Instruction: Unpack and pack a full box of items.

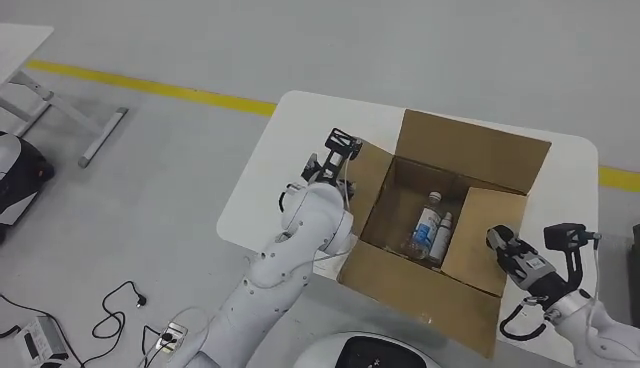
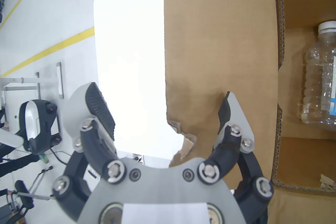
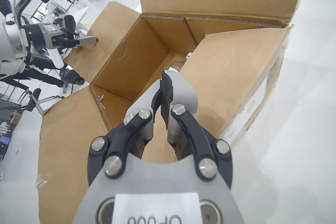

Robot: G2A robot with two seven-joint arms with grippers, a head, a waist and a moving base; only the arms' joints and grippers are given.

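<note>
Box (image 1: 385, 203) stands open on the table (image 1: 270, 188), three flaps folded out. Top view: a clear bottle (image 1: 428, 226) lies on the box floor, cap toward 12. A small bottle (image 1: 443, 236) lies just beside it at 3.

Your left gripper (image 2: 160, 89) hangs at the box's 9, jaws spread wide. They straddle the outer edge of the left flap (image 2: 218, 51): one finger is over bare table, the other over cardboard. That flap's near corner is torn. The flap and the box wall stand between these jaws and the clear bottle.

Your right gripper (image 3: 165, 83) sits at the box's 4, fingers pressed together with nothing seen between them. It is right at the right flap (image 3: 223, 83). This flap leans in over the opening and hides most of the bottles from that side.
</note>
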